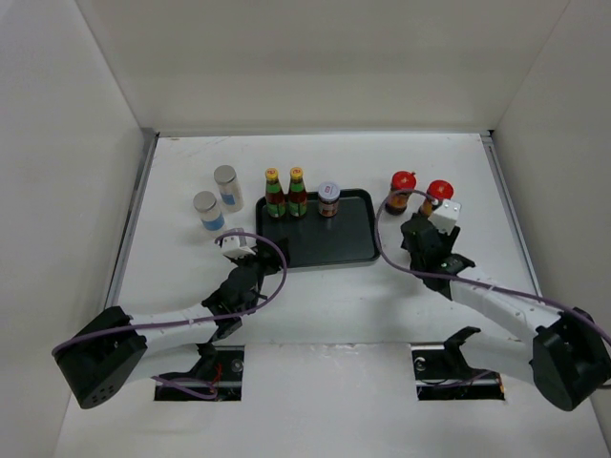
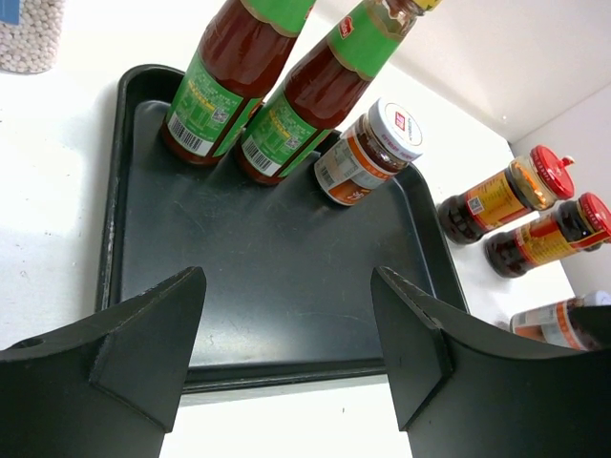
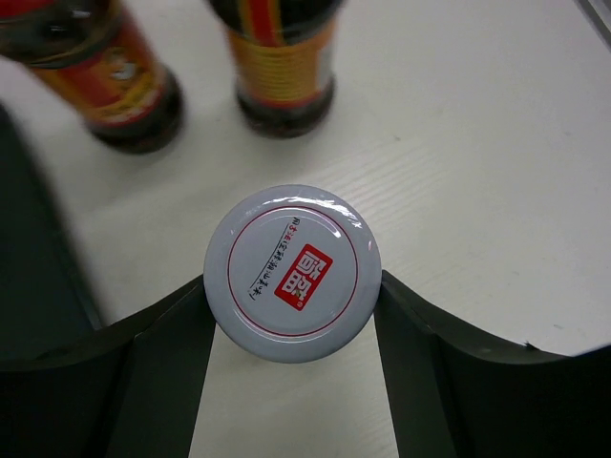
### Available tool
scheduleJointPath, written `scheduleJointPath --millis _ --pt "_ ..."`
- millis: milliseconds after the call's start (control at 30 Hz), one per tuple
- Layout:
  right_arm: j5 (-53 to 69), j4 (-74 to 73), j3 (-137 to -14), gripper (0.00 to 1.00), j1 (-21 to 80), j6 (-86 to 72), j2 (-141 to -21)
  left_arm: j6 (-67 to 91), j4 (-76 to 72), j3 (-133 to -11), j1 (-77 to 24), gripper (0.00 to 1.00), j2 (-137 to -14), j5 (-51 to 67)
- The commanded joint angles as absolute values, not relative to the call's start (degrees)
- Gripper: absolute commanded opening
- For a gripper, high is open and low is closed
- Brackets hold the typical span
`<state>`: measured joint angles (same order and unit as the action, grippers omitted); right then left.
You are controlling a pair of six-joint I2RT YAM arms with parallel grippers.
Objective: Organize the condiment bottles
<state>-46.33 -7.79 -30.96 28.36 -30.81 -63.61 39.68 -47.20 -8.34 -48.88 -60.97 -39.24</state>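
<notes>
The right gripper (image 3: 293, 283) has its jaws closed part-way onto the lid of a pale-lidded jar (image 3: 292, 253), a finger against each side. Seen from straight above, the jar seems to be held up off the table (image 3: 496, 172), though its base is hidden. It is right of the tray (image 1: 355, 250), just in front of the red jars (image 1: 402, 191) (image 1: 438, 196), which stand side by side on the table.

The left gripper (image 2: 288, 286) hangs over the tray's near edge, jaws well apart and holding nothing.

At the back of the tray stand the green bottles (image 1: 275, 194) (image 1: 297, 192), touching, with the second pale jar (image 1: 328, 199) just to their right. The white cylinders (image 1: 227, 187) (image 1: 206, 210) stand on the table left of the tray.
</notes>
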Motion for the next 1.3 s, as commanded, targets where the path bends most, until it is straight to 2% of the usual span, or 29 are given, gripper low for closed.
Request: scheduleJointPath --millis 0,167,400,700,767,833,967,1100,1267 --pt "-52.7 -1.9 -38.5 0.56 33.7 -28.0 -60.6 39.6 -50.0 -9.9 -48.6 0.69 -61.3 -38.8" --pt "-44.6 5.5 -45.4 0.56 38.2 -25.7 -68.3 39.6 -50.0 -9.8 -48.4 0.69 -60.9 -38.7" --pt "-36.3 16.3 -56.6 0.57 38.6 -23.3 -86.4 39.6 -49.7 -9.8 -48.3 0.69 -60.7 -38.7" --pt "-33.8 20.2 -65.6 0.60 36.3 -21.4 -102.1 39.8 -49.6 -9.5 -48.0 0.69 -59.9 -38.1" --pt "-33.9 20.4 -66.1 0.62 36.0 -20.6 -103.4 39.6 -49.6 -9.6 -47.9 0.69 -60.0 -38.0" --pt "-34.3 20.4 -66.4 0.70 35.7 -20.4 -104.1 39.8 -49.6 -9.6 -47.4 0.69 -60.2 -38.0" --pt "-36.1 21.3 -65.8 0.79 35.4 -20.4 -104.5 39.4 -49.6 -10.0 -46.7 0.69 -61.1 -38.0" --pt "-36.2 22.0 -65.1 0.94 35.4 -19.6 -103.1 39.1 -49.4 -10.5 -46.1 0.69 -61.4 -38.4" --pt "-34.9 22.1 -59.1 0.95 35.9 -19.5 -93.4 38.4 -48.5 -12.6 -44.3 0.67 -63.7 -38.2"
